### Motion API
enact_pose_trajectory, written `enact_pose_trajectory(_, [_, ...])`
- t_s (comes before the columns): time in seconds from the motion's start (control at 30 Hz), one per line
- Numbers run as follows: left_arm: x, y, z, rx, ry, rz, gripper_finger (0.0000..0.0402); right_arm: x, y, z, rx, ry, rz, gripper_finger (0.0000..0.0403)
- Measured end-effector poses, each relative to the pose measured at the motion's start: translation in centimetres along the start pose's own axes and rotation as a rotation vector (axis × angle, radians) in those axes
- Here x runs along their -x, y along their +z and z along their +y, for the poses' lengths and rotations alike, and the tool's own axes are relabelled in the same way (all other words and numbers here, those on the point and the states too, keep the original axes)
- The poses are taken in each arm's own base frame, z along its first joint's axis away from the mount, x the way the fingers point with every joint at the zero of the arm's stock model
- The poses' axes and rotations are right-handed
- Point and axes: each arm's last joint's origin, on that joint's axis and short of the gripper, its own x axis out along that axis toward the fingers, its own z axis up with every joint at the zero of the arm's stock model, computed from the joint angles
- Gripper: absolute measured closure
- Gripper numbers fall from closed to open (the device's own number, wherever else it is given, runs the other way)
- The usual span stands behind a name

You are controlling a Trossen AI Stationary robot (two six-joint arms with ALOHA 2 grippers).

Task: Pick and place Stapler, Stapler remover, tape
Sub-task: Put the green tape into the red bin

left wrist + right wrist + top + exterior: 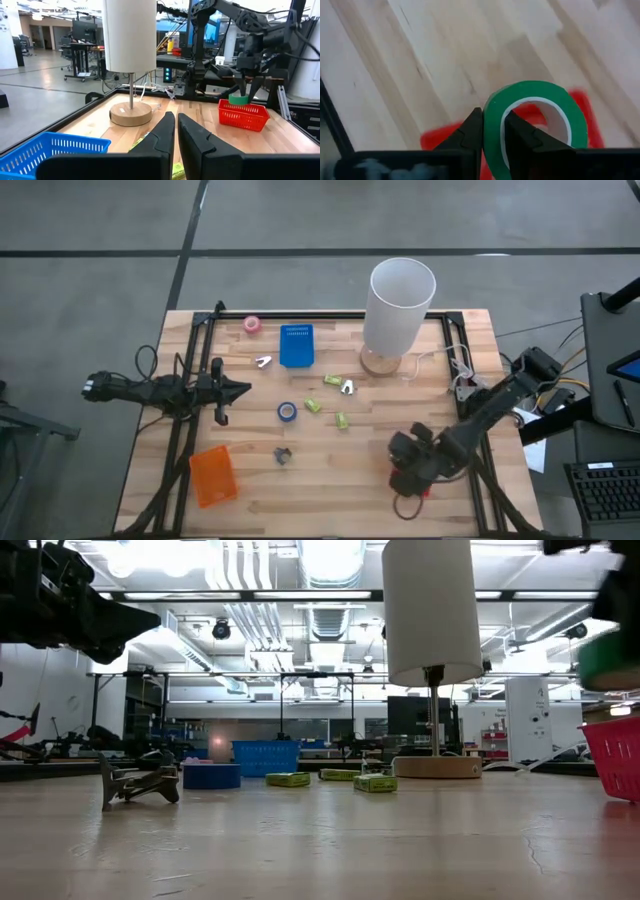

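My right gripper (405, 468) hangs over a red basket (242, 115) at the table's near right, shut on a green tape roll (535, 125). A blue tape roll (287, 411) lies flat mid-table and a pink one (252, 325) at the far left. A dark staple remover (283, 454) rests on the wood nearer the front, and two pale ones (263, 362) (347, 386) lie farther back. I cannot make out the stapler. My left gripper (235, 390) waits shut and level at the left, touching nothing. My right gripper pinches the green roll's wall (492, 125), one finger inside the ring and one outside. The fingers come steeply from above. The roll hangs roughly flat below them, lifted clear just above the red basket (410, 485).
A white-shaded lamp (400, 305) stands at the far centre-right. A blue basket (296, 345) sits far left of centre and an orange basket (212, 475) near left. Small green blocks (313, 405) lie mid-table. Black frame rails (190, 420) run along the sides.
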Motion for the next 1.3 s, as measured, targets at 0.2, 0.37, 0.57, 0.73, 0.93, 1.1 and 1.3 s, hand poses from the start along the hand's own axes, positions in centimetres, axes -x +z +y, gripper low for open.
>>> enact_pose_trajectory(0.2, [0.0, 0.0, 0.0, 0.0, 0.0, 0.0, 0.0376, -0.8, -2.0, -0.7, -0.076, -0.035, 0.024, 0.0349])
enact_pose_trajectory(0.37, [0.0, 0.0, 0.0, 0.0, 0.0, 0.0, 0.0376, -2.0, -2.6, -0.9, -0.071, -0.073, 0.053, 0.0349])
enact_pose_trajectory(0.57, [0.0, 0.0, 0.0, 0.0, 0.0, 0.0, 0.0376, -3.0, -3.0, -0.8, -0.059, -0.108, 0.061, 0.0349])
enact_pose_trajectory(0.73, [0.0, 0.0, 0.0, 0.0, 0.0, 0.0, 0.0376, -3.5, -3.2, -1.0, -0.051, -0.131, 0.062, 0.0349])
enact_pose_trajectory(0.93, [0.0, 0.0, 0.0, 0.0, 0.0, 0.0, 0.0376, -4.2, -3.5, -1.1, -0.035, -0.159, 0.063, 0.0349])
enact_pose_trajectory(1.1, [0.0, 0.0, 0.0, 0.0, 0.0, 0.0, 0.0376, -4.5, -3.5, -1.0, -0.031, -0.167, 0.061, 0.0349])
enact_pose_trajectory(1.3, [0.0, 0.0, 0.0, 0.0, 0.0, 0.0, 0.0376, -4.6, -3.5, -1.0, -0.025, -0.167, 0.054, 0.0349])
